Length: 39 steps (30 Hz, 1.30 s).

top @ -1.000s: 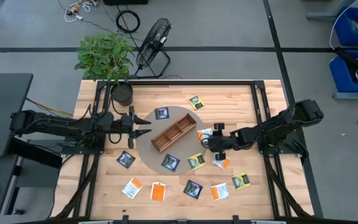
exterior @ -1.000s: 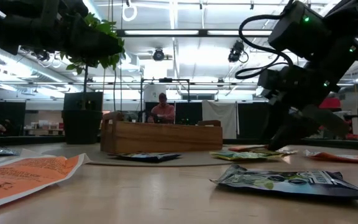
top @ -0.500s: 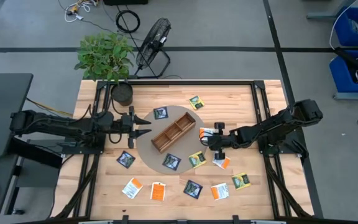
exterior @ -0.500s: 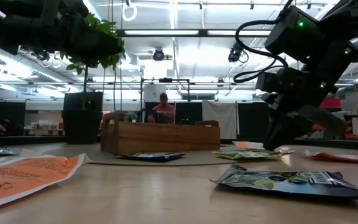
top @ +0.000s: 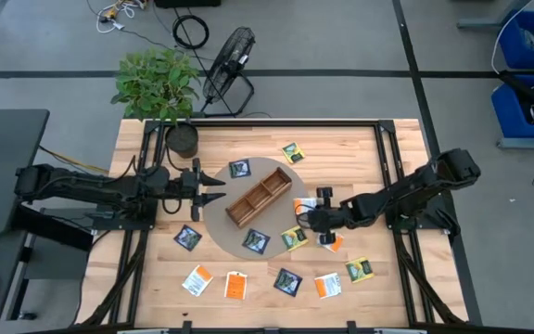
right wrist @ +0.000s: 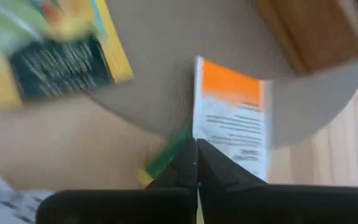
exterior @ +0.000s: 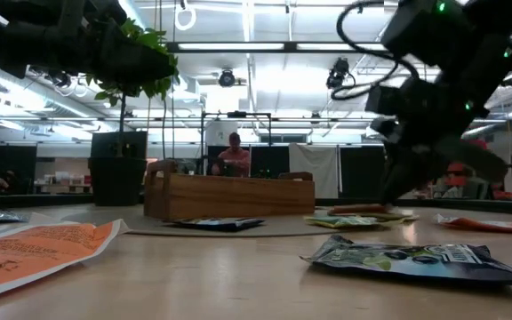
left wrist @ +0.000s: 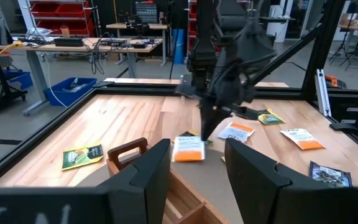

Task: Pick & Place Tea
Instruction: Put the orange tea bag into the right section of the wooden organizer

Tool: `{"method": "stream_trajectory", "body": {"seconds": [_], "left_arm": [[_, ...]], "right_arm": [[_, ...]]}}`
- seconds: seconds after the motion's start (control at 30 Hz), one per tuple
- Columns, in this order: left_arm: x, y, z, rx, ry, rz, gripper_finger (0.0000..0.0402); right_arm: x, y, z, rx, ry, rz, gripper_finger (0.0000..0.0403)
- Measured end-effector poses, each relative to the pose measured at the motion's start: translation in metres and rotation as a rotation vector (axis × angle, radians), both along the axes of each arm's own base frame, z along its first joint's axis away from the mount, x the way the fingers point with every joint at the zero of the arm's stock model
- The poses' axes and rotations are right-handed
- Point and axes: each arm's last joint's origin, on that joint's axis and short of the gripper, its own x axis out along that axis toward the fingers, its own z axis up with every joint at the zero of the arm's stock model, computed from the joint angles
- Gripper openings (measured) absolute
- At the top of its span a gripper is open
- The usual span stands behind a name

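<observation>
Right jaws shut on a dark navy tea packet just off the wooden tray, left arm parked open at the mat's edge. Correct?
Wrong colour. The right gripper is shut on an orange-and-white packet, not a navy one; the right wrist view shows it, and the left wrist view shows it still low at the mat. The rest holds: it is beside the wooden tray, left gripper open.

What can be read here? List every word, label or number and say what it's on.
No text reads clearly.
Lines of print on the orange-and-white packet: blurred.
Dark label on the yellow-green packet: blurred.
Print on the near orange packet in the low view: too small.
</observation>
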Motion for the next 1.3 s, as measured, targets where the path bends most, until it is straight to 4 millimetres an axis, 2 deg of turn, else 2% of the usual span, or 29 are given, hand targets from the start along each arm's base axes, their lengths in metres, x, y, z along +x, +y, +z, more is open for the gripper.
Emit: {"method": "stream_trajectory", "body": {"seconds": [0.2,0.5,0.73,0.9,1.17,1.3], "left_arm": [[0.0,0.0,0.0,0.0,0.0,0.0,0.0161],[0.0,0.0,0.0,0.001,0.001,0.0,0.0161],[0.0,0.0,0.0,0.0,0.002,0.0,0.0161],[0.0,0.0,0.0,-0.001,0.002,0.0,0.0161],[0.0,0.0,-0.001,-0.002,0.01,-0.005,0.0161],[0.0,0.0,-0.001,-0.002,0.01,-0.005,0.0161]], "right_arm": [[0.004,0.013,0.01,-0.015,-0.02,0.028,0.0001],[-0.001,0.026,0.011,-0.082,-0.041,0.034,0.0],[-0.005,0.033,0.01,-0.033,-0.017,0.039,0.0014],[-0.007,0.034,0.009,-0.022,-0.006,0.042,0.0071],[-0.003,0.034,-0.002,-0.064,-0.004,0.022,0.021],[-0.002,0.033,-0.013,-0.147,0.011,-0.01,0.0244]]}}
